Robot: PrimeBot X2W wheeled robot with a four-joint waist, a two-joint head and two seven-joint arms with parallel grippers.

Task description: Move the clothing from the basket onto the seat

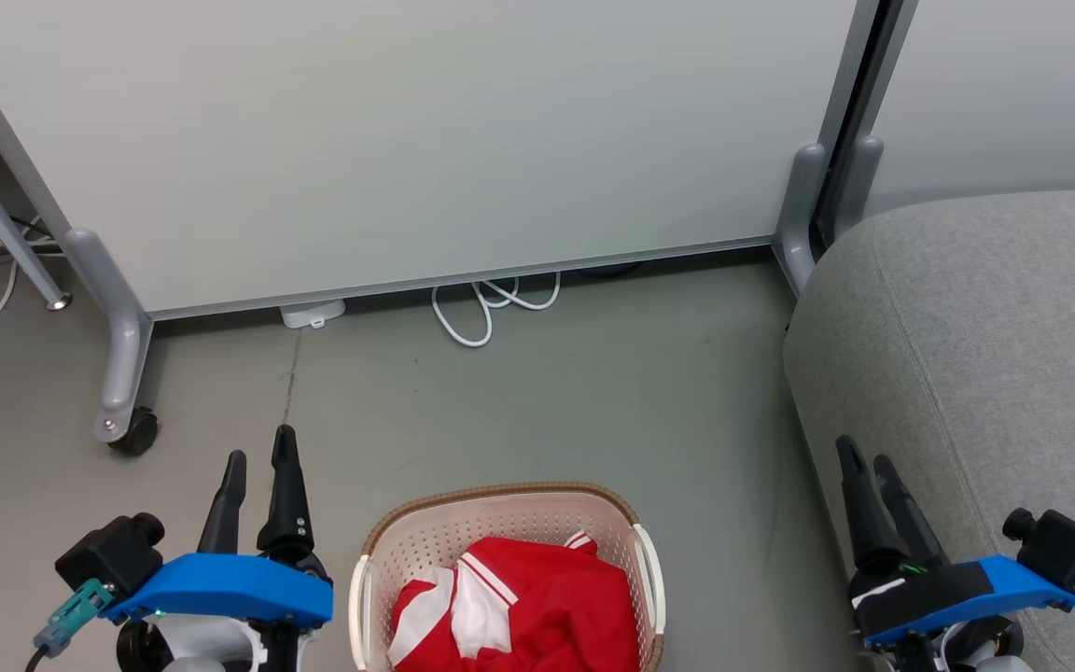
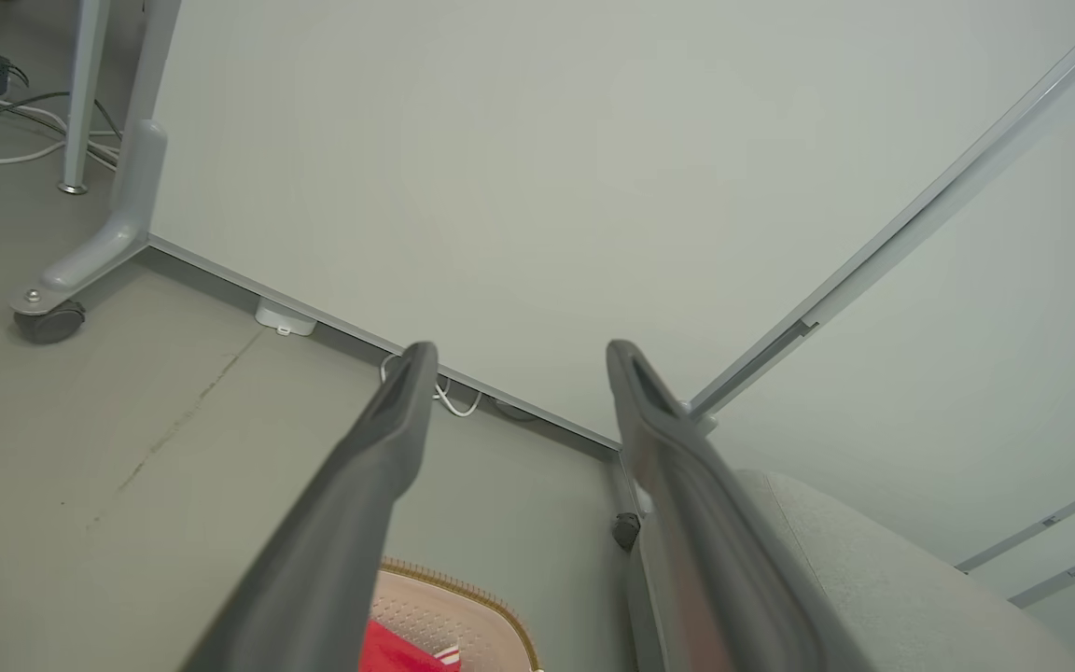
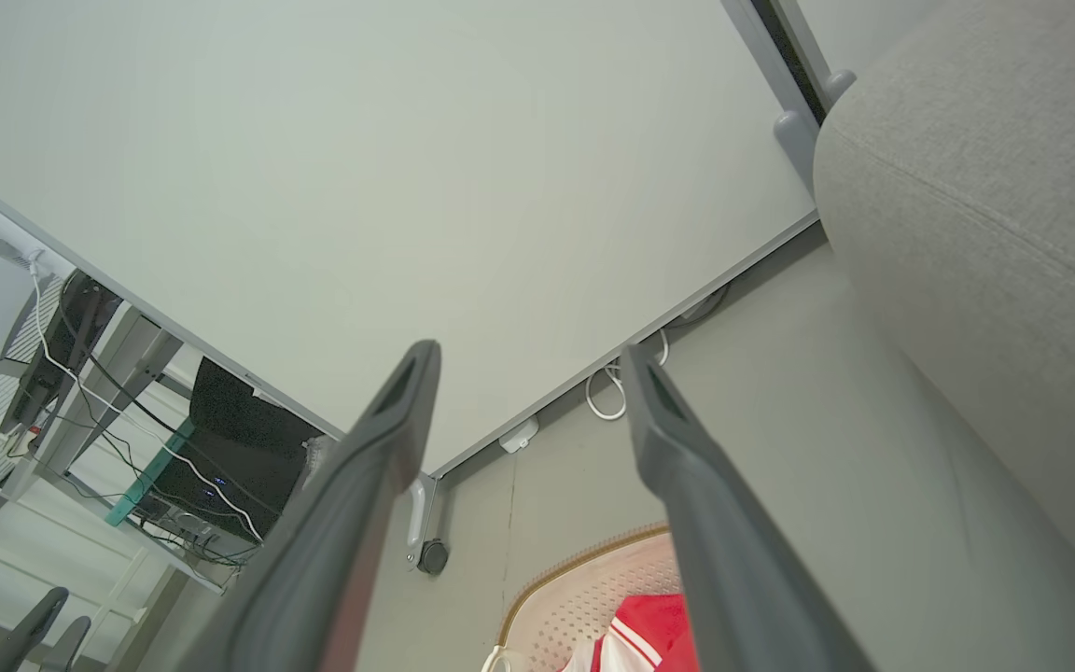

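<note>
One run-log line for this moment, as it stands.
stage: nothing grasped yet | clothing: in basket | seat: right of basket | left gripper: open, empty | right gripper: open, empty

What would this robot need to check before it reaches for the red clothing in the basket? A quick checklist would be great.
1. Left gripper open and holding nothing: ok.
2. Right gripper open and holding nothing: ok.
3. Clothing lies in the basket with nothing on top of it: ok.
4. Basket stands on the floor between the two grippers: ok.
5. Seat is on the robot's right, and its visible part is bare: ok.
6. How many garments are in the basket: cannot tell.
</note>
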